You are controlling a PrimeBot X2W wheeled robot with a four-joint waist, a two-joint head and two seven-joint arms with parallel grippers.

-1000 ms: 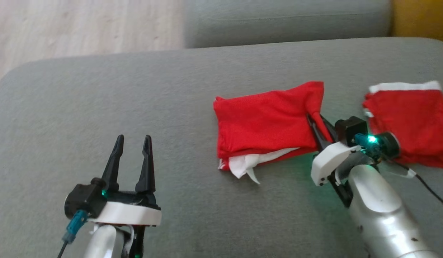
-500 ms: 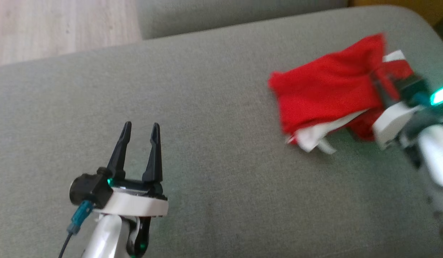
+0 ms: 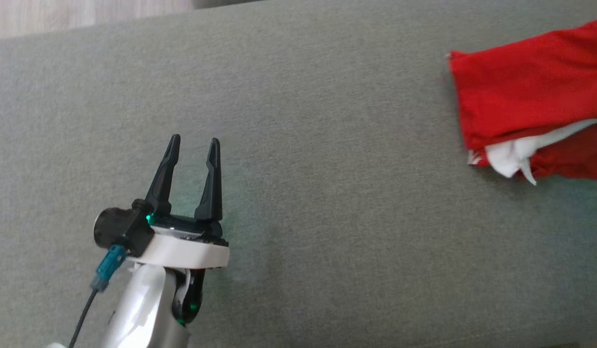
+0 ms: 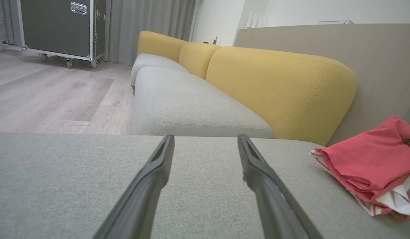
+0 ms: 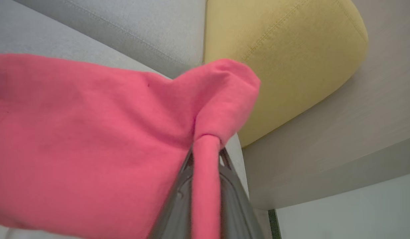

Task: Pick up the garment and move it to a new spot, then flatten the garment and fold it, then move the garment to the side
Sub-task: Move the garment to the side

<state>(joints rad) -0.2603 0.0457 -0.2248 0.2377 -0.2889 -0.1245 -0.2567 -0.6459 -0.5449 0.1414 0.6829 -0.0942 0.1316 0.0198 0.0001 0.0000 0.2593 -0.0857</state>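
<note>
The left gripper (image 3: 195, 141), lower left of the head view, points up-frame with fingers spread wide, while the right gripper (image 5: 206, 159), bottom centre of its wrist view, pinches the garment (image 5: 92, 132).

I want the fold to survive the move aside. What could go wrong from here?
The right gripper pinches only one bunched corner of the folded red garment, so pulling may drag the fold open. The white layer pokes out at the near edge and could slip out further.
</note>
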